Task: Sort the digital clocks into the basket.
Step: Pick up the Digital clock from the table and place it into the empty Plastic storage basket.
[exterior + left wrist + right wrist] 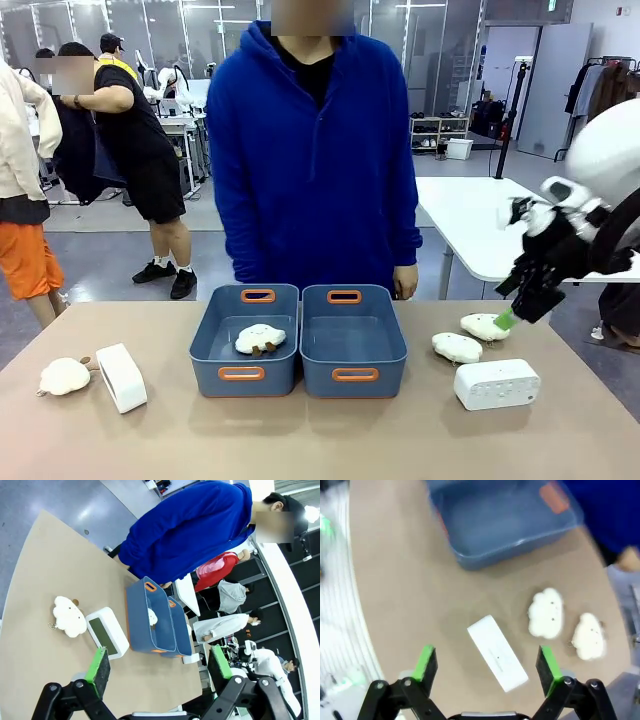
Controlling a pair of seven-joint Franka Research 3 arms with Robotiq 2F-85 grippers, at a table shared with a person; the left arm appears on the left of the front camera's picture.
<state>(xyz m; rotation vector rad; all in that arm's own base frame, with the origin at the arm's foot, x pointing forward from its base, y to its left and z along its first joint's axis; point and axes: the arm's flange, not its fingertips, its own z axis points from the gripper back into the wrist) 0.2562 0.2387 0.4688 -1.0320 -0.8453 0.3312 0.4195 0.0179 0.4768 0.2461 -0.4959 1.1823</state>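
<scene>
Two white digital clocks lie on the table: one stands at the left [121, 377], the other lies at the right [496, 384]. Two blue-grey baskets sit side by side in the middle; the left basket [215, 378] holds a cream plush, the right basket [350, 340] holds nothing. My right gripper [512, 316] hangs open above the right clock [497, 652], which lies between and below its fingers. In the left wrist view my left gripper [159, 664] is open high, off to the side of the left clock [106, 632] and the baskets [142, 615].
Fluffy plush toys lie beside the clocks: one at the far left [64, 376], two at the right [457, 347] [485, 326]. A person in a blue hoodie [310, 150] stands right behind the baskets. The front strip of the table is bare.
</scene>
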